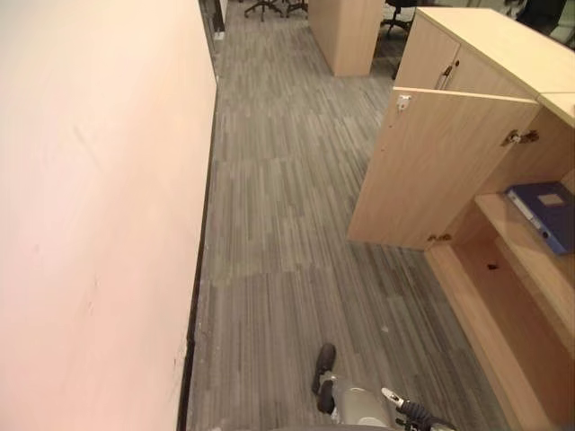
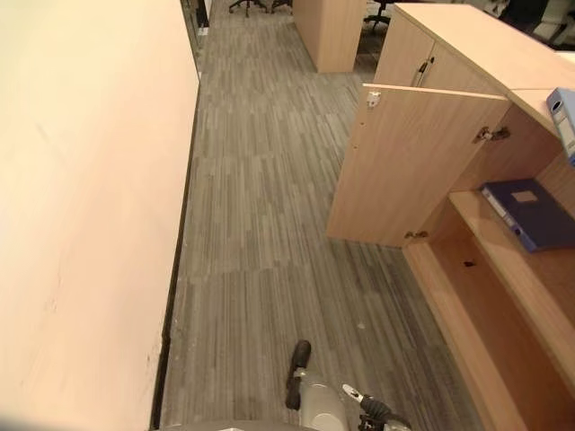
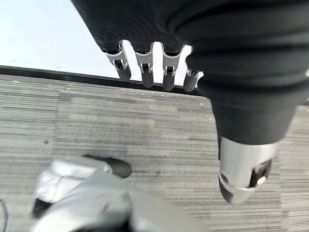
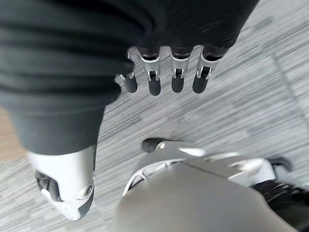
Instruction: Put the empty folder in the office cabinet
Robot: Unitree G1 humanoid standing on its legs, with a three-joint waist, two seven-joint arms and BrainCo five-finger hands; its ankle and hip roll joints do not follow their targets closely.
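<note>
While stacked apart, two blue folders (image 2: pixel 530 213), one cabinet (image 2: pixel 467 117).

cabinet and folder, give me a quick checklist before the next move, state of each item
1. Cabinet door open: ok, it stands swung wide toward the aisle.
2. Blue folder on the shelf: ok, it lies flat inside the cabinet.
3. Left hand free: ok, fingers relaxed, holding nothing, carpet beyond them.
4. Right hand free: ok, fingers relaxed, nothing in them.
5. Second blue folder on the cabinet top: cannot tell whether it matters, it is cut off at the view's edge.
6. Whether the shelved folder is empty: cannot tell, it is closed.
</note>
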